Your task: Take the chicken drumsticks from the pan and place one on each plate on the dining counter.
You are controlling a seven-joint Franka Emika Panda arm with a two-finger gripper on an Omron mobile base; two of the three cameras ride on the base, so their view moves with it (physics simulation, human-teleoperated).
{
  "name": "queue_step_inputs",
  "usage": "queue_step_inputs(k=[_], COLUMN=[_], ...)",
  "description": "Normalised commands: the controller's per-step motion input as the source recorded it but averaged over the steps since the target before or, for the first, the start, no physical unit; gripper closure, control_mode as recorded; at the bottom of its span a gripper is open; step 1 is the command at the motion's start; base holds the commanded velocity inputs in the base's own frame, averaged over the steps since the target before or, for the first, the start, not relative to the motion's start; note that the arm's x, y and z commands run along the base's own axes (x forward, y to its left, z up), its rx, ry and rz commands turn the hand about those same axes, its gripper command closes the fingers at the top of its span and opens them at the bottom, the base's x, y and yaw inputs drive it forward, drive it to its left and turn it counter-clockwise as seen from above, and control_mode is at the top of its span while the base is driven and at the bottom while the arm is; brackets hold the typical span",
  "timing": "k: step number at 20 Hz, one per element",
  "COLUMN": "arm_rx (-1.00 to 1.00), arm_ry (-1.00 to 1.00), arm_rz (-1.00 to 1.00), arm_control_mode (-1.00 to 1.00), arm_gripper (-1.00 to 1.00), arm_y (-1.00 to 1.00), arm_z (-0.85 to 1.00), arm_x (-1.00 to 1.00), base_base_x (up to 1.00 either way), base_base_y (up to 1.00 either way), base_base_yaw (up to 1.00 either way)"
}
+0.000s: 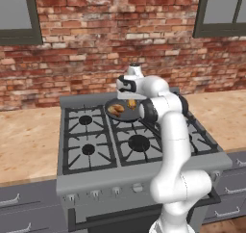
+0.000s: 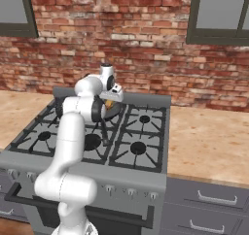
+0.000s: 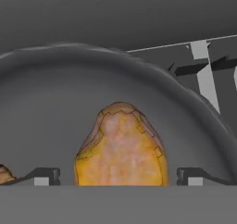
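Note:
The dark pan [image 1: 126,115] sits on the stove's back middle burner, its long handle [image 2: 103,131] pointing toward the front. Two golden-brown chicken drumsticks lie in it: one [image 1: 115,110] at the left, the other [image 1: 131,103] under my hand. My gripper [image 1: 130,100] is lowered into the pan and open. In the hand view that drumstick [image 3: 121,149] lies between the fingertips [image 3: 46,175] with small gaps on both sides, on the pan floor [image 3: 51,116]. The other drumstick [image 3: 3,174] peeks in at the left edge. The plates and the dining counter are out of view.
The grey stove [image 1: 91,150] has several burners with black grates and a row of knobs [image 1: 96,193] in front. Beige wall counters [image 1: 26,140] [image 2: 209,142] flank it over grey drawers. A brick wall [image 1: 96,44] with windows rises behind.

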Motion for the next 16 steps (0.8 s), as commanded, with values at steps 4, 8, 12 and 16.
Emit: queue_step_inputs(k=[4, 8, 12, 16], arm_rx=[0.00, 0.00, 0.00, 0.00], arm_ry=[0.00, 0.00, 0.02, 0.10], arm_rz=[0.00, 0.00, 0.00, 0.00], arm_control_mode=[-1.00, -1.00, -1.00, -1.00], arm_gripper=[-1.00, -1.00, 1.00, 1.00], arm_y=[0.00, 0.00, 0.00, 0.00], arm_z=[-0.14, -0.12, -0.09, 0.00], arm_x=[0.03, -0.01, 0.00, 0.00], base_base_x=[0.00, 0.00, 0.00, 0.00], base_base_y=[0.00, 0.00, 0.00, 0.00], base_base_yaw=[0.00, 0.00, 0.00, 0.00])
